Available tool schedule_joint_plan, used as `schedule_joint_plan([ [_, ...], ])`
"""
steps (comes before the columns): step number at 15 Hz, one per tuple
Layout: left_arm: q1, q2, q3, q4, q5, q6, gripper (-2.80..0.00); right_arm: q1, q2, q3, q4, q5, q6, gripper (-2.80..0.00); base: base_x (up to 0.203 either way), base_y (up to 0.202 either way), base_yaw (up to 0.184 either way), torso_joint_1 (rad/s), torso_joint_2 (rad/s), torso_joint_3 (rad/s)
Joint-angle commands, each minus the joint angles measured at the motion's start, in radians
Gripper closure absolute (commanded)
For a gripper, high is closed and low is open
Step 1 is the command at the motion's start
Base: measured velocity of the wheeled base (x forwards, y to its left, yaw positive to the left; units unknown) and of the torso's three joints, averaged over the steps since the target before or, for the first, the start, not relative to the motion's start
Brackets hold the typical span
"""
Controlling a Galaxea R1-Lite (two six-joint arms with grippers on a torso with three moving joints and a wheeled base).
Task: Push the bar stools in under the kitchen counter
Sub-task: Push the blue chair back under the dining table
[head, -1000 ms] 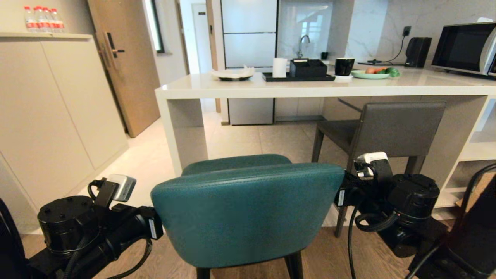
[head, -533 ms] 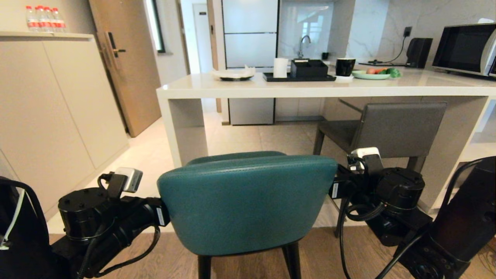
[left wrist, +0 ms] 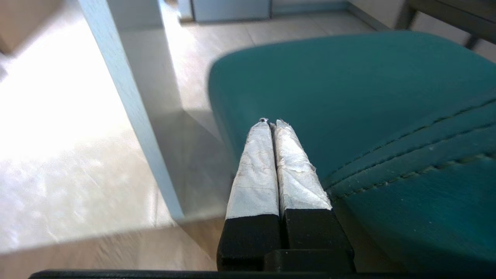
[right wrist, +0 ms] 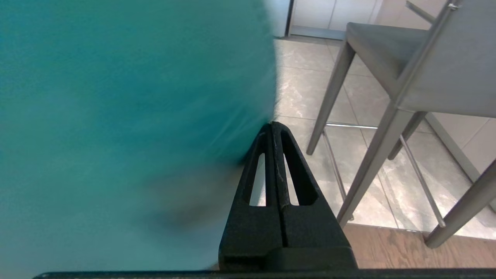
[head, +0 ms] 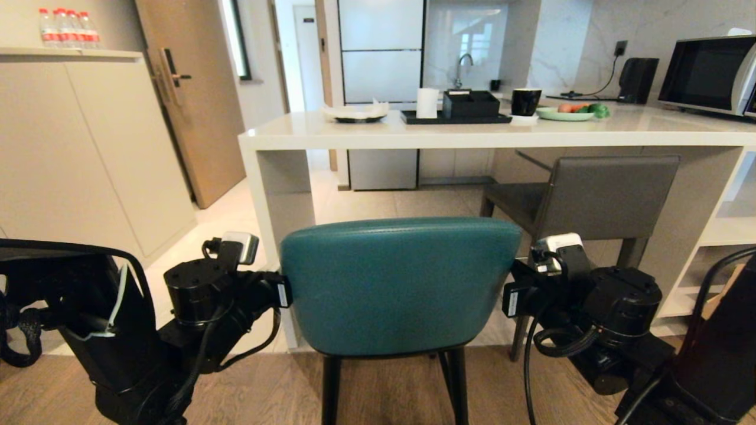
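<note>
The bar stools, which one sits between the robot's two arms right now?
The teal stool, rounded back, flanked by both grippers. The grey boxy stool stands farther right, at the counter.

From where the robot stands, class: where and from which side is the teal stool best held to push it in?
By the backrest of the teal stool, from behind: its curved back faces the robot, with a shut pincer at each side edge, left pincer and right pincer.

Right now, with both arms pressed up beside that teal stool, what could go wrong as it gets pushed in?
The teal stool stands close to the kitchen counter's white side panel; pushed straight on, its left edge might catch there. The shut left gripper and shut right gripper only lie along its sides without gripping, so it could twist or slip away. It might also drift into the grey stool nearby.
</note>
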Motion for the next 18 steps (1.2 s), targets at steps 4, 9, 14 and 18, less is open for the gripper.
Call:
schedule_joint_plan([
  [4,-0.008,-0.016,0.105,-0.018,-0.003,-0.009,0.0,0.002,0.043,-0.064,-0.008,0.002,0.0,0.0,0.0,0.0,0.0,0.0,0.0,0.0],
  [9,-0.053,-0.015,0.103,-0.018,-0.001,-0.018,0.0,-0.04,0.122,-0.227,0.046,0.003,-0.006,0.0,0.0,0.0,0.0,0.0,0.0,0.0],
  [14,-0.055,0.026,-0.02,-0.018,0.004,-0.005,0.0,-0.088,0.109,-0.2,0.044,0.009,-0.002,0.0,0.0,0.0,0.0,0.0,0.0,0.0],
  [18,-0.055,0.061,-0.103,-0.001,0.013,-0.001,0.0,-0.096,0.077,-0.16,0.041,0.046,-0.002,0.0,0.0,0.0,0.0,0.0,0.0,0.0],
])
